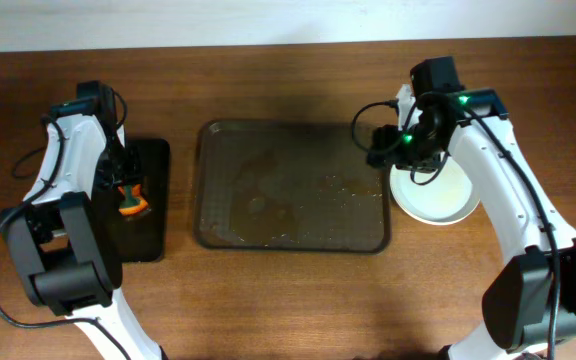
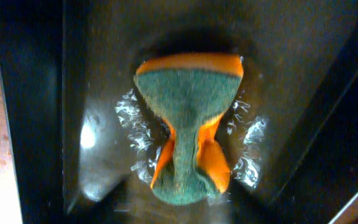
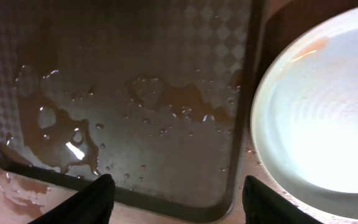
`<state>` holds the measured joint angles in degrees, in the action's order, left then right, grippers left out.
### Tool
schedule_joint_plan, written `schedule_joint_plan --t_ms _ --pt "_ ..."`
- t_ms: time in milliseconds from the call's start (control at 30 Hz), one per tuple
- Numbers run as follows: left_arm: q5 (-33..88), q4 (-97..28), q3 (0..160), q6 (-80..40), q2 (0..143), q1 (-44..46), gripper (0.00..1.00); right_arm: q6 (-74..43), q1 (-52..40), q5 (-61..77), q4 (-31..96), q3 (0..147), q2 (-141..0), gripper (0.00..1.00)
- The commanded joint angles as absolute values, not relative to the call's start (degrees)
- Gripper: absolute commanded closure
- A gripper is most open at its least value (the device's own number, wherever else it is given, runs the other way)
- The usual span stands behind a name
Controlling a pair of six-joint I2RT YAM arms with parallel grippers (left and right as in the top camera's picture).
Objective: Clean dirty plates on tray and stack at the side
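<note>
A white plate [image 1: 436,192] lies on the table just right of the brown tray [image 1: 298,225]. The tray holds no plates and is wet with brownish puddles and drops [image 3: 166,99]. My right gripper [image 1: 384,150] is open and empty above the tray's right edge, beside the plate [image 3: 319,112]; its fingers [image 3: 182,202] straddle the tray's rim. My left gripper [image 1: 123,185] is releasing an orange and green sponge [image 2: 188,134], pinched at its middle, over a black tray [image 1: 153,235].
The black tray [image 2: 36,112] sits at the left, wet and foamy around the sponge. Bare wooden table [image 1: 288,300] lies in front of the trays. Spilled liquid lies on the table by the brown tray's corner [image 3: 11,186].
</note>
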<state>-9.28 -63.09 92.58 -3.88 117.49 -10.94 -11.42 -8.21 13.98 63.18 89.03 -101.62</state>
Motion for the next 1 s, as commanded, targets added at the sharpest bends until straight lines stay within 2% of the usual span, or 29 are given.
schedule_joint_plan --t_ms 0,133,233,300,333,467,567,700,733,767,967 --pt "-8.78 -62.39 92.42 -3.81 116.64 -11.03 0.0 -10.98 -9.47 12.82 63.29 89.25 -100.88 0.32" --pt "-0.08 -63.64 97.45 -1.39 106.61 -8.75 0.0 -11.18 -9.47 12.86 63.59 89.32 -100.14 0.32" --pt "1.96 -63.48 97.47 0.27 97.67 -2.85 0.0 -11.18 -9.32 12.38 64.03 90.04 -91.2 0.3" --pt "1.98 -63.48 97.45 0.27 97.3 -0.82 0.0 -11.18 -9.32 7.01 66.32 90.08 -79.64 0.17" --pt "1.96 -63.46 97.45 0.27 97.32 -0.75 0.0 -11.16 -9.32 5.39 66.94 90.08 -74.83 0.02" --pt "1.96 -63.48 97.45 0.27 97.32 -0.75 0.0 -11.16 -9.32 4.45 67.79 90.06 -59.11 0.02" --pt "1.98 -63.48 97.45 0.27 97.32 -0.75 0.0 -11.16 -9.32 4.43 67.79 90.06 -56.42 0.02" --pt "1.96 -63.46 97.45 0.27 97.32 -0.75 0.0 -10.74 -9.76 -2.33 68.51 89.19 -56.4 0.02" --pt "1.96 -63.46 97.45 0.27 97.32 -0.75 0.0 -10.7 -9.5 -5.06 64.1 87.09 -55.2 0.02" --pt "1.98 -63.46 97.45 0.27 97.32 -0.75 0.0 -8.62 -8.03 -4.71 54.57 80.07 -51.03 0.02" --pt "1.98 -63.46 97.45 0.27 97.32 -0.75 0.0 -6.0 -2.09 7.14 11.35 23.77 -14.74 0.02"
